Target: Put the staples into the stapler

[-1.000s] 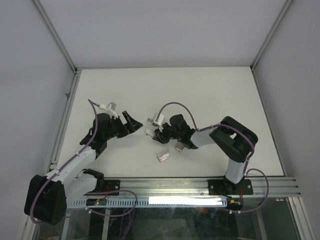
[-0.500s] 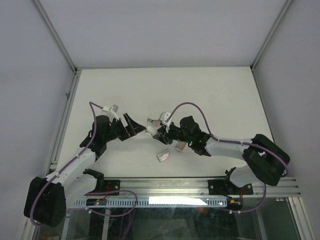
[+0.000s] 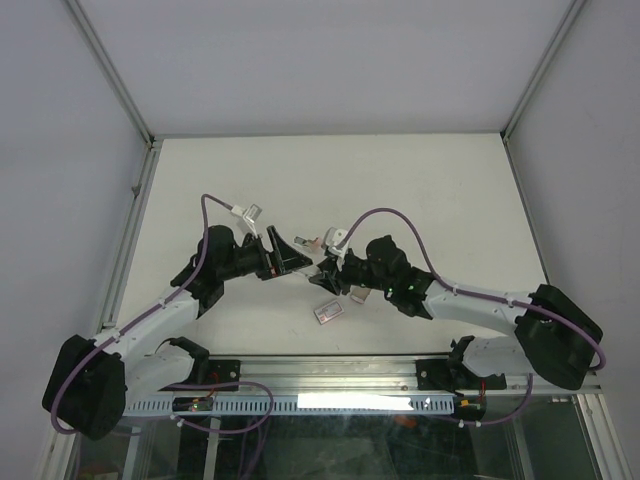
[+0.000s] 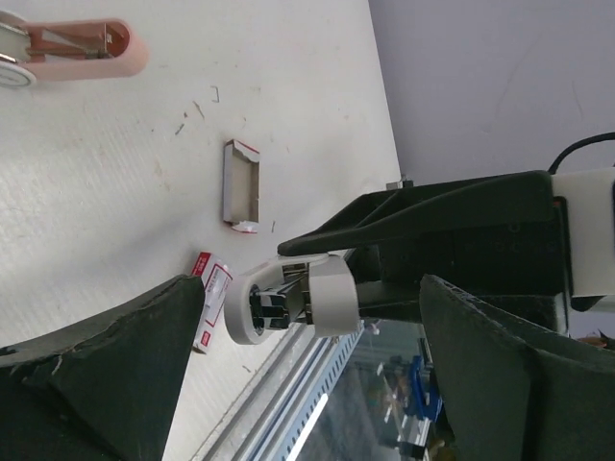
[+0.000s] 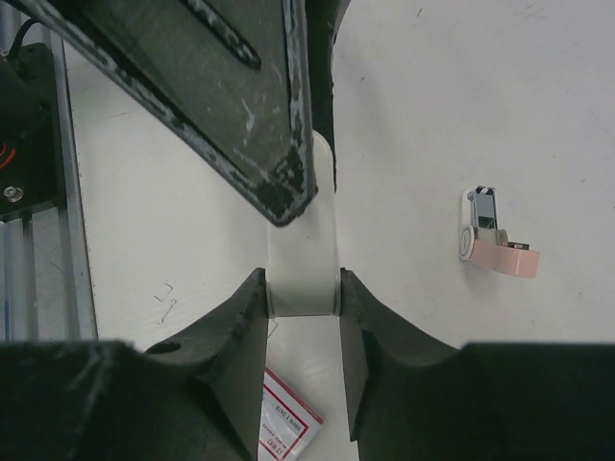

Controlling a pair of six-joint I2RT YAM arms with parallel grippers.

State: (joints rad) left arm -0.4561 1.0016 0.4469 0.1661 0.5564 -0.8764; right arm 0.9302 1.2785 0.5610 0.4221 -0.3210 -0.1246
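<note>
There are two staplers. My right gripper (image 5: 303, 288) (image 3: 322, 275) is shut on the white one (image 5: 304, 261) (image 4: 332, 293), a curved shell with a round end and a metal channel inside, held above the table. The pink and white one (image 5: 500, 245) (image 4: 82, 48) (image 3: 306, 242) lies on the table, apart from both grippers. My left gripper (image 4: 312, 288) (image 3: 288, 254) is open, its fingers (image 5: 240, 106) standing either side of the white stapler's far end; I cannot tell whether they touch it. No strip of staples shows.
A flat red-and-white box (image 3: 327, 312) (image 5: 288, 423) (image 4: 211, 300) lies on the table below the grippers. A grey-brown open sleeve (image 4: 240, 187) (image 3: 357, 294) sits beside it. A few loose bent staples (image 5: 165, 296) are scattered nearby. The metal rail (image 3: 400, 375) runs along the near edge.
My left gripper has moved right, up to the white stapler in the right gripper. The right arm has moved higher, its gripper shifting slightly right and nearer. The pink stapler has stayed put.
</note>
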